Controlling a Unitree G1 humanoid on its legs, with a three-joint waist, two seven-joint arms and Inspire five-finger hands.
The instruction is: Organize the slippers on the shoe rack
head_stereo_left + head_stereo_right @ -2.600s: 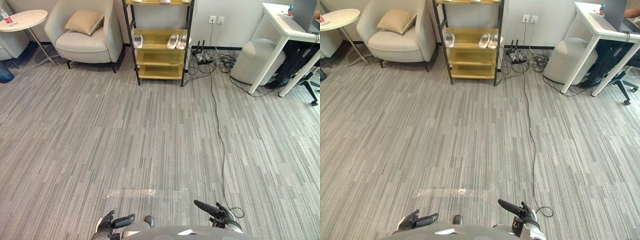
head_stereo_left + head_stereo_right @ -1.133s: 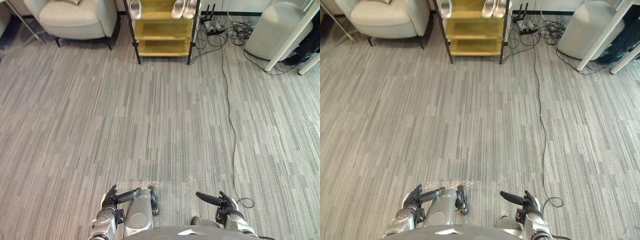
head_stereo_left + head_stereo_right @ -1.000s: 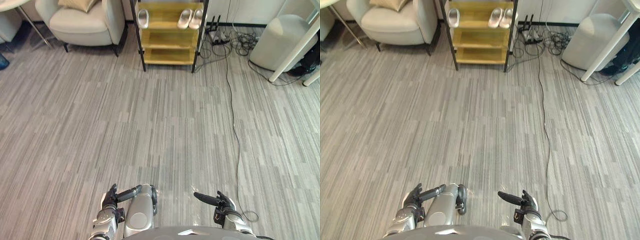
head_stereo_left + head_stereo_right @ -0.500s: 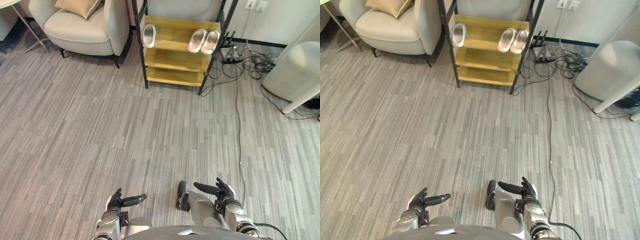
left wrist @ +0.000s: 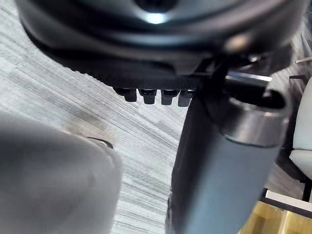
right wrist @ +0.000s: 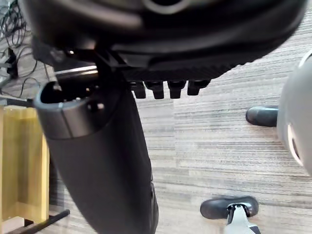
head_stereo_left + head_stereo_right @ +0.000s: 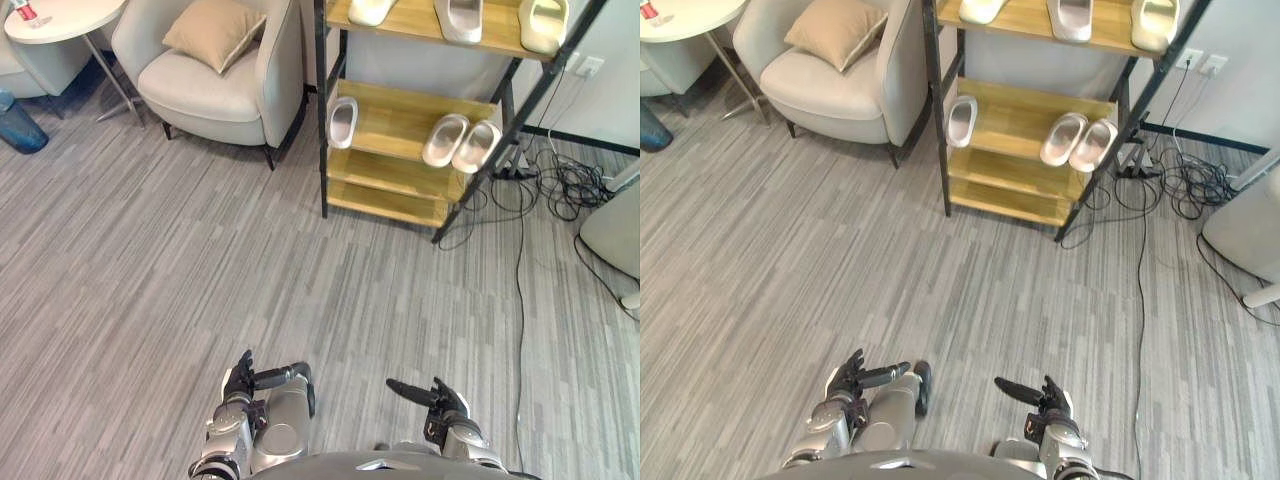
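fingers loosely apart and empty, left robot hand (image 7: pixel 238 388) and right robot hand (image 7: pixel 443 403) sit well short of the pale slippers (image 7: pixel 445 140) on the black-framed wooden shoe rack (image 7: pixel 395 108) ahead, nearer the right.

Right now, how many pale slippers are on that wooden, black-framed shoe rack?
6 pale slippers. Three on the top shelf; on the middle shelf, one alone at the left, two paired at the right. More may hide above the view.

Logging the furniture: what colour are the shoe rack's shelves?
The shelves are yellowish wood; left eye view shows it best.
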